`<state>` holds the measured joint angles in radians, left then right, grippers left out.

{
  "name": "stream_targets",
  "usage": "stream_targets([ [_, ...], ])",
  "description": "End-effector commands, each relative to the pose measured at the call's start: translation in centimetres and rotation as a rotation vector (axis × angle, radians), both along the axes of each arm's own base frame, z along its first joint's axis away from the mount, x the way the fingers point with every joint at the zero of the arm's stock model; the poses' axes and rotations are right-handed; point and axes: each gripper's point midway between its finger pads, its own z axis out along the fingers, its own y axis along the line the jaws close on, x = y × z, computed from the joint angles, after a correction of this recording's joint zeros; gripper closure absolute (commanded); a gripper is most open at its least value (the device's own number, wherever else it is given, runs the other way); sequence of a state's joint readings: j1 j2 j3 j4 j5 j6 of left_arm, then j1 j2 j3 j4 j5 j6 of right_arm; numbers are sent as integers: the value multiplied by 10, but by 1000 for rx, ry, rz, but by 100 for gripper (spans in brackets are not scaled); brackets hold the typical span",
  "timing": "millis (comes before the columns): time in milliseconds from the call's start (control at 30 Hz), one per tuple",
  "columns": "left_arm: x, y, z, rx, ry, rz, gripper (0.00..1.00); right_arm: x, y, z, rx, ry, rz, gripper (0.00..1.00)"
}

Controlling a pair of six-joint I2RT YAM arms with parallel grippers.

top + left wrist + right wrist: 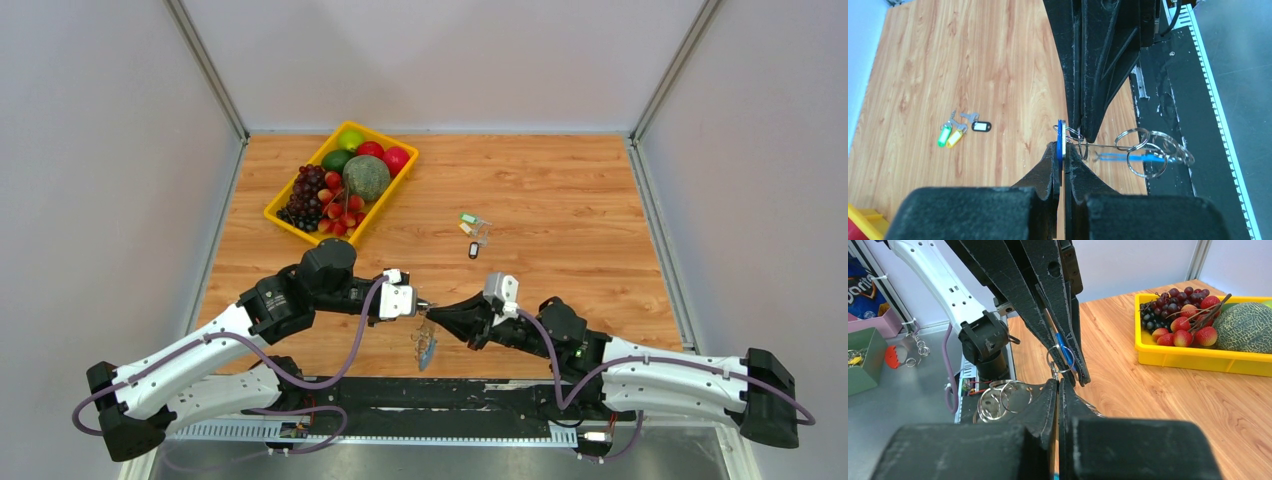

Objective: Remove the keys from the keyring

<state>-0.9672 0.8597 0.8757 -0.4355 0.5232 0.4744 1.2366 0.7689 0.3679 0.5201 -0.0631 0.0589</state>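
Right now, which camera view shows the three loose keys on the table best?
The left wrist view: the loose keys lie unobstructed there, and their green, yellow and black tags are clear. The top external view shows the same keys only as small coloured specks. The right wrist view does not show them.

Place: robotics lab cell | Signs: plain panel walls (pixel 90 150), aluminium corner posts (pixel 208 70), wood worktop (pixel 560 190), cable-draped arms (pixel 200 350)

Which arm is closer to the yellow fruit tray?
Left. The left arm bends right beside the near corner of the tray, the left end effector shut on the blue key tag. The right arm lies farther right, the right end effector shut on the keyring.
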Motion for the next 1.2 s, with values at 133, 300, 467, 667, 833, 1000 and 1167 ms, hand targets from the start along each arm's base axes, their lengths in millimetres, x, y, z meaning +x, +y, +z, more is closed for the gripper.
stream_targets([
  [133,-1,-6,16,-57,-26,-21,100,26,-15,31,79,136,-173,100],
  [300,-1,-6,15,-54,-26,-19,100,38,-25,32,86,215,-260,100],
  [467,-1,-6,15,-53,-25,-20,100,48,-31,30,99,262,-317,100],
  [667,-2,-6,15,-54,-24,-29,100,53,-30,32,98,286,-339,100],
  [833,-3,-6,14,-52,-21,-36,100,59,-37,36,130,305,-385,100],
  [1000,-5,-7,13,-51,-19,-47,100,63,-44,41,174,312,-415,100],
  [1167,-6,-8,12,-49,-16,-58,100,64,-48,46,212,324,-423,100],
])
